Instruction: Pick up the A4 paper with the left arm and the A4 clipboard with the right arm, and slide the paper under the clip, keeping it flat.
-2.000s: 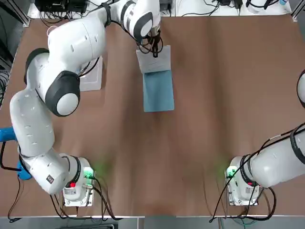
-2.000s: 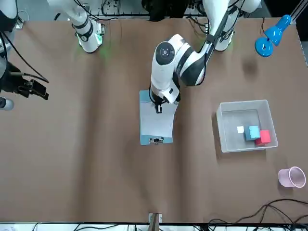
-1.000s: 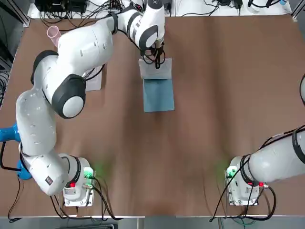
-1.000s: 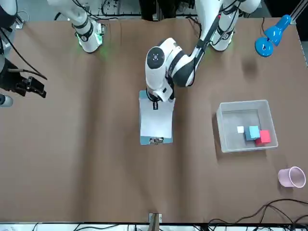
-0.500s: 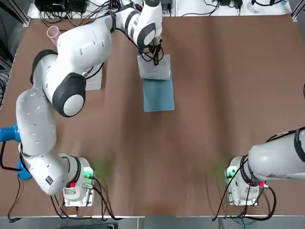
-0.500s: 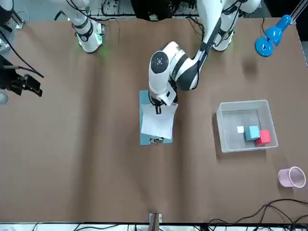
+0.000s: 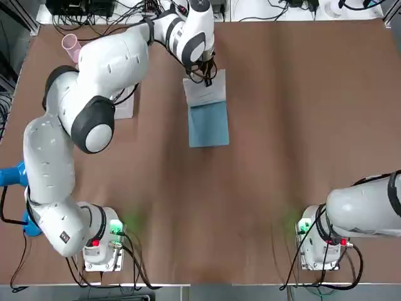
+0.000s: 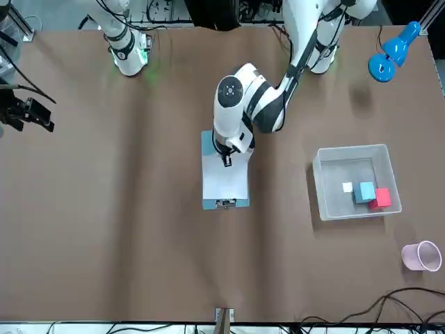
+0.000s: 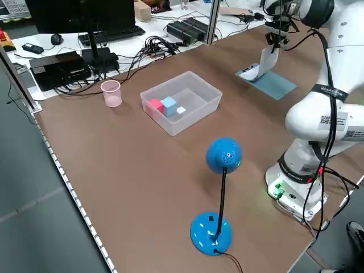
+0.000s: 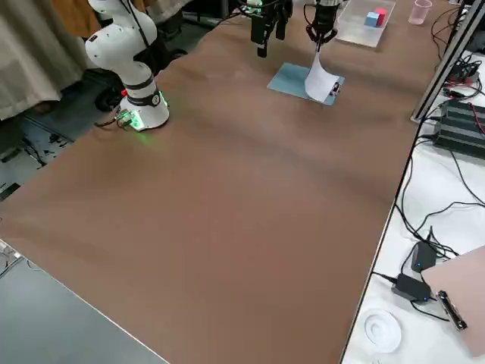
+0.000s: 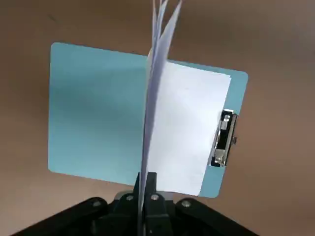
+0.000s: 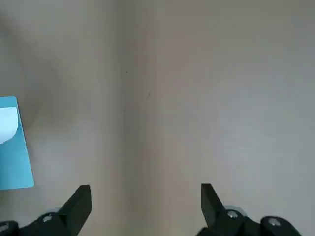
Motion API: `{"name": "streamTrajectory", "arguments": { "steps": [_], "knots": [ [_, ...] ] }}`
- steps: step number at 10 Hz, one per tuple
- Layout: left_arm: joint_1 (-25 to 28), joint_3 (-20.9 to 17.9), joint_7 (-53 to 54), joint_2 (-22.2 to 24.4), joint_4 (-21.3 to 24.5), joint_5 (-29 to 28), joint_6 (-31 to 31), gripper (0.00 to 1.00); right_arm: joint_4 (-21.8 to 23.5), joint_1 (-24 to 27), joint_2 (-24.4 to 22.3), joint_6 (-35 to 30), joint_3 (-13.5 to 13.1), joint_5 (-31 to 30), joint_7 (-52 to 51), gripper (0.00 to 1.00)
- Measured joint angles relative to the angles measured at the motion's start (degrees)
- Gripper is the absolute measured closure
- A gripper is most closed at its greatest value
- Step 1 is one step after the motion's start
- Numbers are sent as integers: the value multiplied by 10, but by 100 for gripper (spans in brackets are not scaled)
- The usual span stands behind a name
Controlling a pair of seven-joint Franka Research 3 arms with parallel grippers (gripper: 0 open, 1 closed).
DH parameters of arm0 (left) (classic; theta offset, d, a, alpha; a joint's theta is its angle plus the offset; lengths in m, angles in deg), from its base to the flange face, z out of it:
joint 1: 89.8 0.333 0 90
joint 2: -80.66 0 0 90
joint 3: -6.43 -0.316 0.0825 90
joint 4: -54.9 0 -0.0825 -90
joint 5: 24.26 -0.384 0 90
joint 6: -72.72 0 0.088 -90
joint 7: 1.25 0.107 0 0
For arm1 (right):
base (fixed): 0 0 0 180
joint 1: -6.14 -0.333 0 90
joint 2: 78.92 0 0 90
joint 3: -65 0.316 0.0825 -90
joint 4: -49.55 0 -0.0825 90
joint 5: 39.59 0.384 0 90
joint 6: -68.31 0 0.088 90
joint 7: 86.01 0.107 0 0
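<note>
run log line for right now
left gripper: shut on paper | paper: bent up over clipboard | right gripper: open, empty

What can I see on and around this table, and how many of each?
paper: one, white, pinched upright at one end, its other end lying on the board by the clip
board: one, light blue, flat on the table
clip: one, silver, at the board's short edge
bin: one, clear, on the table beside the board
blocks: three; blue, red and white; in the bin
cup: one, pink, near the bin
lamp: one, blue, near the left arm's base
table: one, brown, under everything listed
screen: one, black, on a white desk beyond the table
left gripper: one, black, over the board, holding the paper
right gripper: one, black, open, off to the board's right
</note>
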Motion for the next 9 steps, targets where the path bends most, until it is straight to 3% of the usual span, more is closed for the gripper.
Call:
{"name": "streamTrajectory", "arguments": {
  "steps": [9],
  "knots": [
    [-6, -2, 7, -18, 0, -1, -25, 99, 3, 0, 0, 9, 2, 0, -1, 1]
  ]
}}
